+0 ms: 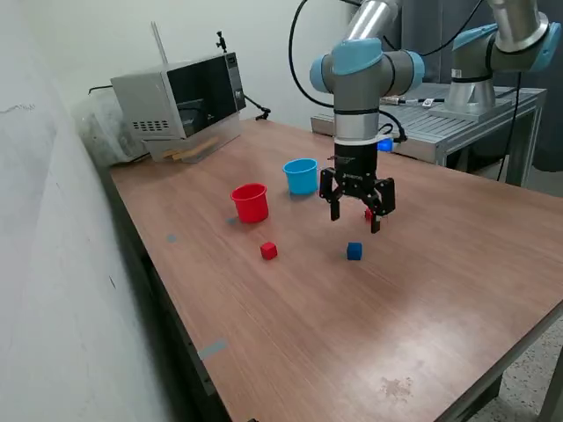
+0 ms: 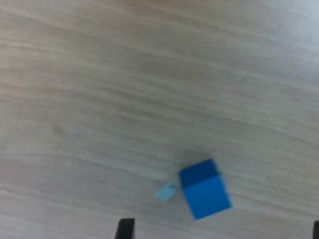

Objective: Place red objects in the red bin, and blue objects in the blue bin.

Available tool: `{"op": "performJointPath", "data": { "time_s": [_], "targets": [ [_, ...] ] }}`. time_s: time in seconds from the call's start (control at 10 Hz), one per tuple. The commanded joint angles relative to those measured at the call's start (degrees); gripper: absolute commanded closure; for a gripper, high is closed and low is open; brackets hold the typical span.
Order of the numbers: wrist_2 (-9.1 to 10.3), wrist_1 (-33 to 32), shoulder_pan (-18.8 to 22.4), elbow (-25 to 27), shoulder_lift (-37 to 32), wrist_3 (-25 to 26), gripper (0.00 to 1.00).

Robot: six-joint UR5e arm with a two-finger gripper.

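Observation:
My gripper (image 1: 354,220) hangs open above the table with nothing between its fingers. Just below and in front of it lies a dark blue cube (image 1: 354,251); the wrist view shows this blue cube (image 2: 204,189) lying askew on the wood, with the two dark fingertips (image 2: 124,229) at the picture's edge. One red cube (image 1: 268,251) sits alone toward the exterior view's left. A second red cube (image 1: 369,214) peeks out behind the gripper's fingers. The red bin (image 1: 250,202) and the light blue bin (image 1: 301,176) stand upright side by side further back.
A microwave (image 1: 180,97) sits at the table's back corner on the exterior view's left. A second arm's base stands on a metal bench (image 1: 475,110) behind. A small blue thing (image 1: 384,145) shows behind my arm. A pale tape fleck (image 2: 164,191) lies beside the blue cube.

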Motion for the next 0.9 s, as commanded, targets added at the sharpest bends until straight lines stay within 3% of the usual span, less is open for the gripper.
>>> {"op": "performJointPath", "data": {
  "time_s": [0.0, 0.2, 0.5, 0.8],
  "targets": [
    [0.55, -0.2, 2.5, 1.1, -0.5, -3.1, 0.0],
    [2.56, -0.4, 2.2, 2.3, -0.5, -12.1, 0.0],
    [2.57, -0.3, 1.7, 3.0, -0.4, -24.6, 0.0],
    [2.22, -0.1, 0.5, 2.4, 0.1, -29.1, 0.0]
  ]
}}
